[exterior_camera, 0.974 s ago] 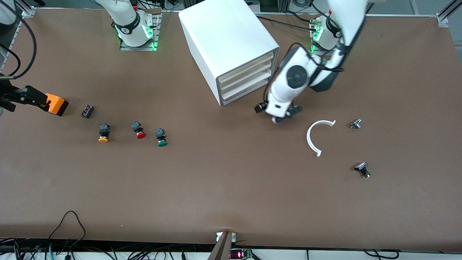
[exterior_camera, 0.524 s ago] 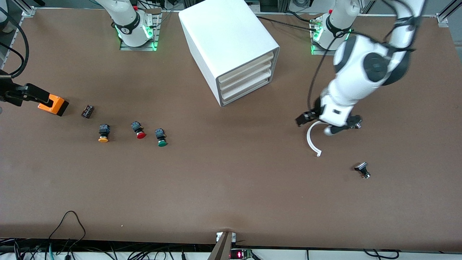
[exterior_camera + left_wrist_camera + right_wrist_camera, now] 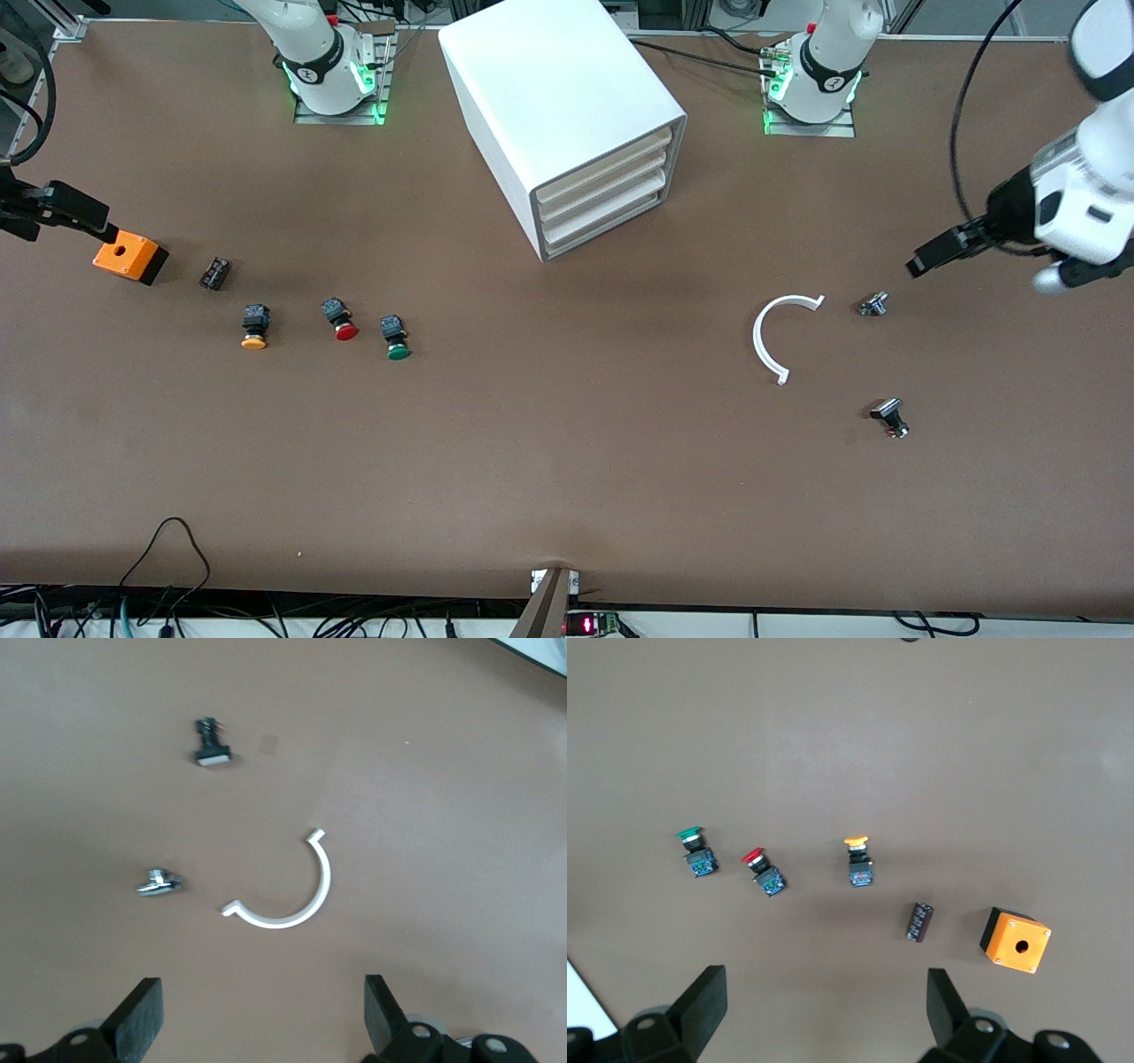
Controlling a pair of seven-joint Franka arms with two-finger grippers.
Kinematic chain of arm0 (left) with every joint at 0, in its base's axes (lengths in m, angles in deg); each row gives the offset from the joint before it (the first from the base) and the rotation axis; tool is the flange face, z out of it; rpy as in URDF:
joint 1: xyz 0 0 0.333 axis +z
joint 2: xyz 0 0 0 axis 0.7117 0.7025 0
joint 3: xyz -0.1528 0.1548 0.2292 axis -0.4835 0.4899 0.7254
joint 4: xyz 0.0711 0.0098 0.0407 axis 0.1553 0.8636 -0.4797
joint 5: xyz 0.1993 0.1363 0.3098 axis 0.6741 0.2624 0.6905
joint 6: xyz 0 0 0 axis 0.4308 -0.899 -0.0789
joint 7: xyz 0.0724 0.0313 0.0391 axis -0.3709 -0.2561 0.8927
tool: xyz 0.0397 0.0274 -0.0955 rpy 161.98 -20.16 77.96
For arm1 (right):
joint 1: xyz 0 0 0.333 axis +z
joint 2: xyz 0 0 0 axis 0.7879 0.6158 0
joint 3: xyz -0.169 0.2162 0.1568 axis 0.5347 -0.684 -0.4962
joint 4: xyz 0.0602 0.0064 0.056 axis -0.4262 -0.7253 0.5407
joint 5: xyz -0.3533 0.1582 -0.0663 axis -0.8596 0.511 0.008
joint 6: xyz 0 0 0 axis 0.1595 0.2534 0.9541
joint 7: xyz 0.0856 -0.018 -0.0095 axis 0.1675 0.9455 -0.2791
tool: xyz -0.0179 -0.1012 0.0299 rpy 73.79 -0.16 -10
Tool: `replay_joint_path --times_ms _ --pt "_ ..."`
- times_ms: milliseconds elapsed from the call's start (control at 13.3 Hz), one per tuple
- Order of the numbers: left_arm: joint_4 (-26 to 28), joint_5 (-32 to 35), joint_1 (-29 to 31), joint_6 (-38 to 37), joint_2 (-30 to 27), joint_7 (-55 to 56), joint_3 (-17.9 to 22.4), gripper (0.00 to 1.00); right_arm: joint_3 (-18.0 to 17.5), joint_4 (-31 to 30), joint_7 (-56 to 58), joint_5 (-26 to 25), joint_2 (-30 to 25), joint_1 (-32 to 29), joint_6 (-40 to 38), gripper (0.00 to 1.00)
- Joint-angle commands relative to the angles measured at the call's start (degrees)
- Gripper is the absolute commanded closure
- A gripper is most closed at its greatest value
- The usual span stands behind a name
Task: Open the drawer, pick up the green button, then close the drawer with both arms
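A broad matte brown tabletop filled the scene under even light, with black cables trailing along its edge nearest the front camera.

left claw agape, right claw agape

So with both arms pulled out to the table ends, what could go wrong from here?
1. All three drawers look shut and closely stacked, so the open left gripper might hook a wrong one.
2. The green button lies beside the red button; the open right gripper might nudge or grab that.
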Motion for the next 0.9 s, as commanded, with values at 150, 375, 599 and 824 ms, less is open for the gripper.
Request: replay_joint_path --times_ms 150,375,599,824 --pt "-4.52 9.42 -0.29 -5.53 1.0 -4.8 -0.75 0.0 -0.5 -6.34 -0.02 -0.99 -6.53 -0.26 0.58 0.0" --pt "-4.79 10.41 -0.47 -5.53 1.71 -4.8 -1.01 0.0 -1.29 -10.32 -1.51 -0.9 -8.84 -0.26 4.19 0.0" --pt "-4.79 10.41 -0.47 -5.79 1.71 -4.8 -1.63 0.0 -0.77 -9.62 -1.69 -0.28 -8.13 -0.26 4.01 0.0" --pt "-4.79 10.24 -0.38 -5.88 1.63 -4.72 -1.63 0.0 -0.68 -9.26 -1.6 -0.2 -7.78 -0.26 4.8 0.0"
